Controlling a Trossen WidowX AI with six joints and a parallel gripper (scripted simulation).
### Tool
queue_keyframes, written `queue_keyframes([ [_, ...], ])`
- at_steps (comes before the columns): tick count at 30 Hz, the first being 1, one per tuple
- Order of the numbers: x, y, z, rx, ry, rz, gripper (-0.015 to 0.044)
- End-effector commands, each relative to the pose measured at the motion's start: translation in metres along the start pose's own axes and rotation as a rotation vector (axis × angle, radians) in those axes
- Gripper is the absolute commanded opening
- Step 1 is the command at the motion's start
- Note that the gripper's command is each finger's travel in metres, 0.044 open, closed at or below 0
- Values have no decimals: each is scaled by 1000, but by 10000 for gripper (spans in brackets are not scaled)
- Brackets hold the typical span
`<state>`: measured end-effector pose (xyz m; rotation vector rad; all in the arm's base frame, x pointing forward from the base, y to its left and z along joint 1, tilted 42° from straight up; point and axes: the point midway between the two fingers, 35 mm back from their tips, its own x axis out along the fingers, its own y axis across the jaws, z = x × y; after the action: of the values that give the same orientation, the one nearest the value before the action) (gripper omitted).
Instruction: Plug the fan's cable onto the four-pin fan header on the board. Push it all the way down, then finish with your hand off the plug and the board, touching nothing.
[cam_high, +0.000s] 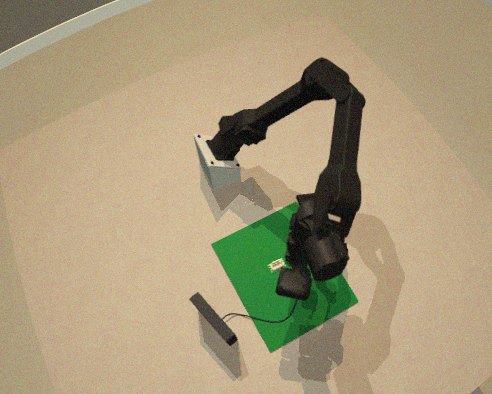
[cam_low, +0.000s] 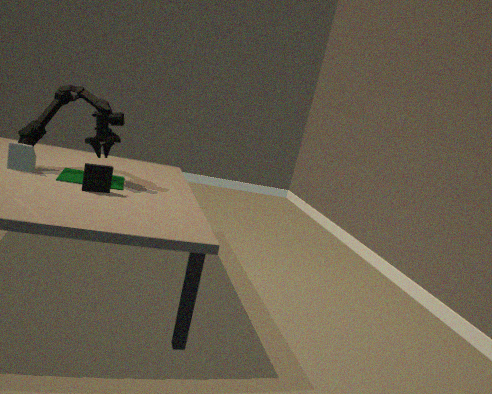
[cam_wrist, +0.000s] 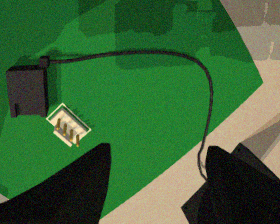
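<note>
The green board (cam_high: 245, 252) (cam_low: 70, 176) (cam_wrist: 150, 110) lies flat. The white four-pin header (cam_high: 276, 265) (cam_wrist: 69, 125) stands on it, its pins bare. The cable's black plug (cam_wrist: 27, 91) rests on the board beside the header, up and left of it in the wrist view; the arm hides it in the top view. The thin black cable (cam_high: 265, 320) (cam_wrist: 150, 51) curves from the plug to the fan (cam_high: 214, 320) (cam_low: 97, 177) (cam_wrist: 192, 207). My gripper (cam_low: 102, 156) (cam_wrist: 159, 153) is partly open and empty, above the board. The plug is outside the fingers, to the left in the wrist view.
The fan stands upright just off the board's edge, partly behind the right finger in the wrist view. The arm's pale base block (cam_high: 225, 175) (cam_low: 21, 157) stands beyond the board's upper edge in the top view. The table edge (cam_low: 125, 241) shows in the exterior view.
</note>
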<state>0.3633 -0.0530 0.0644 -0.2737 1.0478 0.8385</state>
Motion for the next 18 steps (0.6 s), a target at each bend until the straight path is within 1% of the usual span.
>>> queue_keyframes([
  [1,15,70,15,24,188,261,210],
  [10,15,74,15,25,201,277,210],
  [15,43,82,17,25,200,278,210],
  [18,45,83,17,25,200,278,210],
])
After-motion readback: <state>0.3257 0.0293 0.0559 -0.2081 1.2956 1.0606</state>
